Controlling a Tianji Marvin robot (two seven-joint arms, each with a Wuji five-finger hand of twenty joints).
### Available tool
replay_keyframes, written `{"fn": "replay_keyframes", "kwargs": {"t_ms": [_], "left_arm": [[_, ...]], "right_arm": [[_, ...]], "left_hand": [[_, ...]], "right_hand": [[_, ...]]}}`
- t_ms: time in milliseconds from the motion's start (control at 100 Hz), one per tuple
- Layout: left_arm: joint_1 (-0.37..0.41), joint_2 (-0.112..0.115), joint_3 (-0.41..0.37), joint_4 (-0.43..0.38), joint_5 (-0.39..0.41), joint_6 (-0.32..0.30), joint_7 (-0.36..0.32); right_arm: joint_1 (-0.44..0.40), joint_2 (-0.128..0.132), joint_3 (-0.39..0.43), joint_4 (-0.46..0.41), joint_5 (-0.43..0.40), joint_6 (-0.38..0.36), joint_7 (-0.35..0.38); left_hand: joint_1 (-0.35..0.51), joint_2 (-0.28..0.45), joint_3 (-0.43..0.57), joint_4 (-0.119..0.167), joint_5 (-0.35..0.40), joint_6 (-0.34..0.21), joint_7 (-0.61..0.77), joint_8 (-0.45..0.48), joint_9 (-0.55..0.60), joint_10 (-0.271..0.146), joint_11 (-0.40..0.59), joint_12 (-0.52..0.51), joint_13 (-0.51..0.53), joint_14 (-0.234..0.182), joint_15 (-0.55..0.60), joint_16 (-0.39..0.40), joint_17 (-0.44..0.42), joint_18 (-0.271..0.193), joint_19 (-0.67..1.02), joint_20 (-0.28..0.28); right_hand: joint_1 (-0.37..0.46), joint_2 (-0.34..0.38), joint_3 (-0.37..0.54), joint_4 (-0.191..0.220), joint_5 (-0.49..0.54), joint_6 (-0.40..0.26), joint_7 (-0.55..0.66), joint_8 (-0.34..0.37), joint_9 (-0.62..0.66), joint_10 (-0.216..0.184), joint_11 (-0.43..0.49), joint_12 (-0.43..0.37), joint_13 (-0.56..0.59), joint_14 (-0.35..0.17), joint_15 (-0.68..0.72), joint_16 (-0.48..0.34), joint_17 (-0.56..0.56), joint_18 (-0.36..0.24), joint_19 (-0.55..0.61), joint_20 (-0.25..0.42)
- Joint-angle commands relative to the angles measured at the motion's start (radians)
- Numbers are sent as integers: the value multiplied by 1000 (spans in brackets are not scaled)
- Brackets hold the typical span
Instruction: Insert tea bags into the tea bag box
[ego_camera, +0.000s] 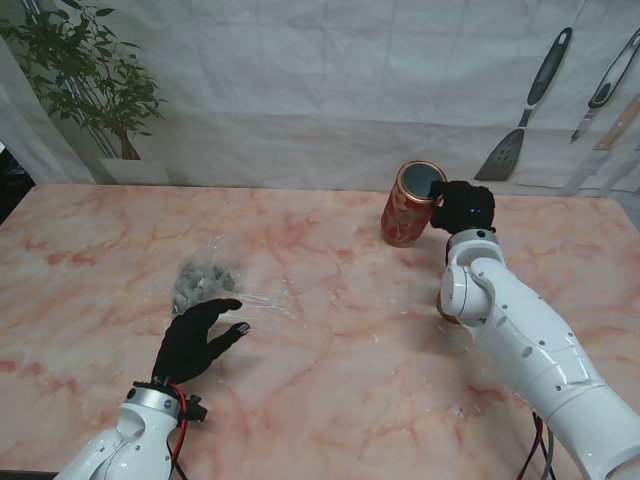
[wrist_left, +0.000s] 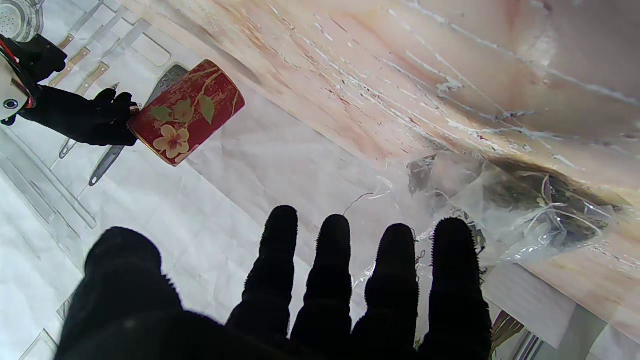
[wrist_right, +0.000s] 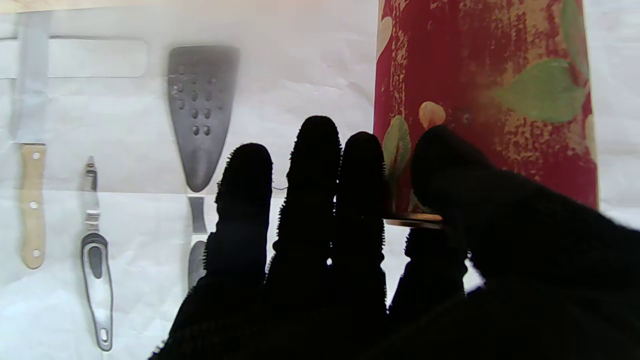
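Nearest you, the left hand (ego_camera: 197, 340) lies low over the table (ego_camera: 330, 340), fingers (wrist_left: 395, 280) spread and straight, holding nothing. The tea bags (ego_camera: 203, 280), a crumpled clear bundle with dark contents, sit just past its fingertips at about 12 o'clock; from the left wrist view the two outer fingers overlap the plastic's edge, though you can't tell if they touch it. Farther off, at roughly 2 o'clock from the bags and well apart, the box (ego_camera: 410, 203), a red floral tin, stands tilted with its open mouth up. The right hand (ego_camera: 464, 208) meets its rim at 3 o'clock: thumb (wrist_right: 450, 165) against the outer wall, one finger apparently inside the rim, pinching it.
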Motion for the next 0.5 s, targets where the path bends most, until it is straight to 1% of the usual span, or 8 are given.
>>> {"fn": "replay_keyframes", "kwargs": {"t_ms": [0, 310, 400, 490], "left_arm": [[7, 3, -2, -10, 1, 5, -12], [10, 2, -2, -8, 3, 4, -6], [11, 3, -2, -8, 5, 4, -6], [11, 2, -2, -8, 6, 3, -4]], "right_arm": [[5, -18, -13, -9, 4, -19, -7], [5, -44, -60, -22, 54, -68, -70], [4, -49, -72, -22, 61, -86, -87], [1, -52, -81, -28, 68, -105, -89]], "left_hand": [[-21, 35, -9, -29, 4, -23, -2, 7, 2, -29, -8, 9, 14, -25, -15, 7, -8, -10, -2, -3], [-21, 35, -9, -30, 5, -23, -2, 7, 2, -29, -8, 9, 15, -25, -15, 6, -7, -12, -2, -3], [-22, 35, -9, -30, 3, -22, -2, 6, 2, -29, -8, 9, 15, -26, -15, 6, -7, -12, -3, -3], [-22, 35, -9, -30, 5, -23, -1, 7, 2, -29, -8, 9, 16, -26, -15, 6, -6, -11, -3, -3]], "right_hand": [[19, 11, 31, -34, 58, -6, 80, 3, 5, -59, 12, 14, 24, -14, 20, 8, 2, -25, 28, -3], [22, 16, 22, -32, 57, -4, 78, 2, 5, -58, 6, 19, 21, -11, 19, 6, -1, -25, 26, -7], [22, 16, 20, -32, 57, -4, 78, 2, 5, -57, 6, 23, 21, -11, 19, 6, -2, -20, 28, -7], [23, 17, 19, -32, 56, -3, 78, 2, 6, -58, 4, 24, 20, -10, 19, 6, -3, -23, 27, -8]]}}
